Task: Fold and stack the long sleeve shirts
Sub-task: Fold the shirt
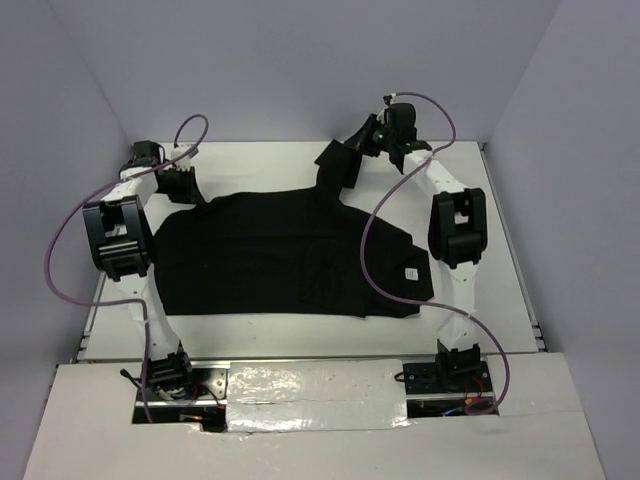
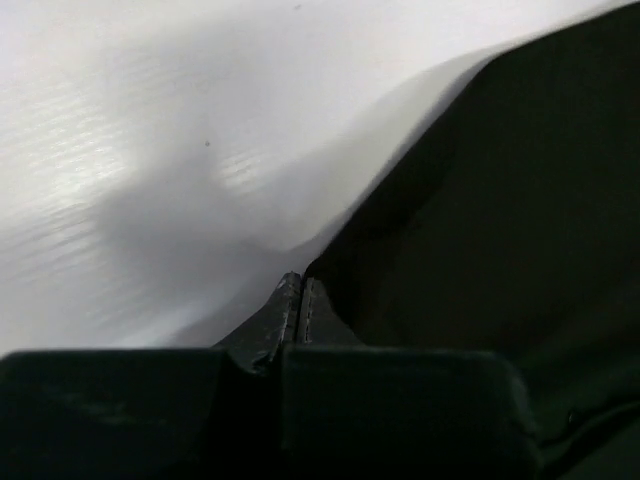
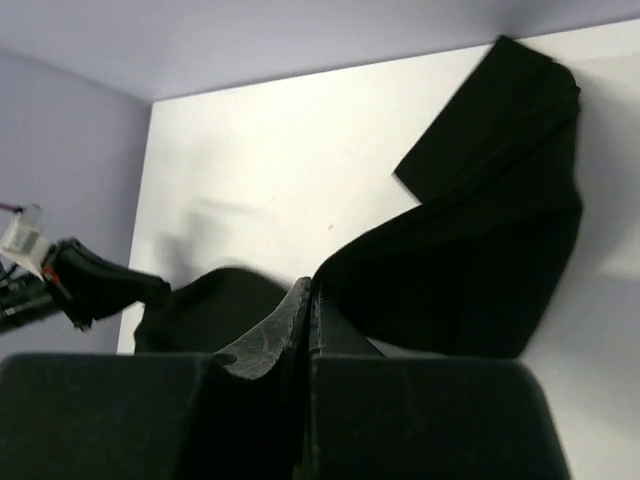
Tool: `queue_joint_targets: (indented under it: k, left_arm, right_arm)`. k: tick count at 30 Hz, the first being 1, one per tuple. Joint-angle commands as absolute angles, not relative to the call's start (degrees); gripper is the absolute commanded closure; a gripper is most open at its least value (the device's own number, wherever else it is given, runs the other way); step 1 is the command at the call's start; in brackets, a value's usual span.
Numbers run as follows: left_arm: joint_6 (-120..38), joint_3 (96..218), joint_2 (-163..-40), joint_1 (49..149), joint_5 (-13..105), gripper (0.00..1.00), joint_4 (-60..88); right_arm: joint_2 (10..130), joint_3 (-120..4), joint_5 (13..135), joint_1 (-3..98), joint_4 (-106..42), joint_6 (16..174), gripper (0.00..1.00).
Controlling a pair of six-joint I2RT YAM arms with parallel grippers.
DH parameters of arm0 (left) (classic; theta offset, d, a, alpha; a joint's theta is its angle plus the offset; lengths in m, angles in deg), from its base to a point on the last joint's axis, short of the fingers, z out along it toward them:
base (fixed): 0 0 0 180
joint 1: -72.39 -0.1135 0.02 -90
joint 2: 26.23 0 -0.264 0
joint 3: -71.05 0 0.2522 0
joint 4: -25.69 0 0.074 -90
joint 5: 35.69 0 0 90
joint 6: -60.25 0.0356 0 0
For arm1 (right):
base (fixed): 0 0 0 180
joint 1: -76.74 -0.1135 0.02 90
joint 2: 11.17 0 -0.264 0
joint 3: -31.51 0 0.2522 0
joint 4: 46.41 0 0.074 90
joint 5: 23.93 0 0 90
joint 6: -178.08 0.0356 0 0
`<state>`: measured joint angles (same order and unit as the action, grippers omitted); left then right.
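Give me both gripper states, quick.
Left gripper: closed, pinching the black shirt at its edge.
Right gripper: closed on the same shirt.

Lab test cell: white table (image 1: 270, 160), plain lilac walls (image 1: 300, 60).

The tag (image 1: 410, 273) on the shirt (image 1: 280, 260) (black) is illegible.

Matt black cloth, soft and creased: long sleeve shirt (image 1: 270, 250). Smooth white surface with a faint sheen: table (image 1: 260, 160). Dull dark plastic, finely ridged — left gripper (image 2: 301, 283). Crinkled, silvery, reflective — tape (image 1: 310, 385). Smooth purple sheathing: cables (image 1: 48, 255).
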<state>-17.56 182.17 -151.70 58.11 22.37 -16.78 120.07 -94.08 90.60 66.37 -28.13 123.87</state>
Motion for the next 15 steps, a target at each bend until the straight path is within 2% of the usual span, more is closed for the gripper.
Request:
queue_joint_targets:
  k: [1,6,15]
  left_arm:
    - [-12.3,179.5,-142.5,57.4,19.6,1.00,-14.6]
    - [-4.4,173.2,-135.6,55.8,18.9,1.00,-16.7]
    - [10.8,162.1,-127.1,50.0,20.2,1.00,-23.1]
  right_arm:
    - [110.2,-89.5,94.5,65.8,-32.5,119.8,1.00]
    - [98.6,-76.3,97.1,65.7,-36.9,114.8,1.00]
    - [82.5,-56.0,102.3,65.5,-33.8,104.3,1.00]
